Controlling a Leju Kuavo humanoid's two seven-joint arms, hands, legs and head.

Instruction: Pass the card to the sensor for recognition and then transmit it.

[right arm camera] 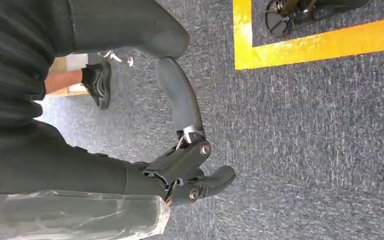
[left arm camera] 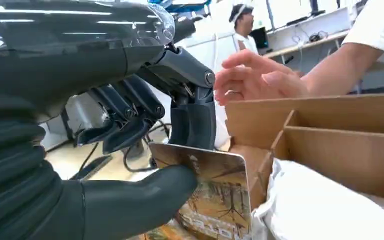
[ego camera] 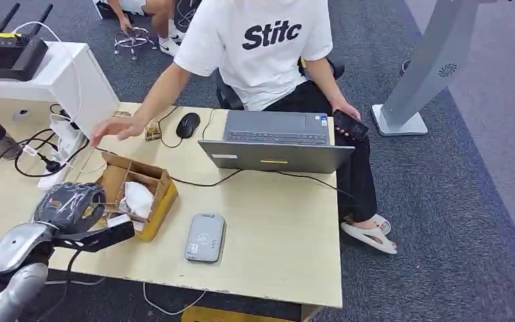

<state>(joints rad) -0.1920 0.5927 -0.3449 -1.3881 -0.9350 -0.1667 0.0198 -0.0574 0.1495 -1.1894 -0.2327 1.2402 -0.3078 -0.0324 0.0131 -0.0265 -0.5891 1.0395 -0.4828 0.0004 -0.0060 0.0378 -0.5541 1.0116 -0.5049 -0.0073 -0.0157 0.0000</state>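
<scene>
My left hand (ego camera: pixel 72 206) hovers at the near left of the table, beside the cardboard box (ego camera: pixel 149 176). It pinches a picture-printed card (left arm camera: pixel 215 186) between thumb and fingers; the card's edge (ego camera: pixel 118 220) pokes out toward the box. The grey card sensor (ego camera: pixel 205 237) lies flat on the table to the right of the box, a short way from the card. My right hand (right arm camera: pixel 190 175) hangs over grey carpet, fingers loosely apart and holding nothing.
A person in a white shirt sits behind the table, one hand (ego camera: pixel 116 127) reaching over the box's far side (left arm camera: pixel 260 80). A white bag (ego camera: pixel 137 198) lies in the box. An open laptop (ego camera: pixel 275 142), a mouse (ego camera: pixel 188 124) and cables (ego camera: pixel 40 157) occupy the far half.
</scene>
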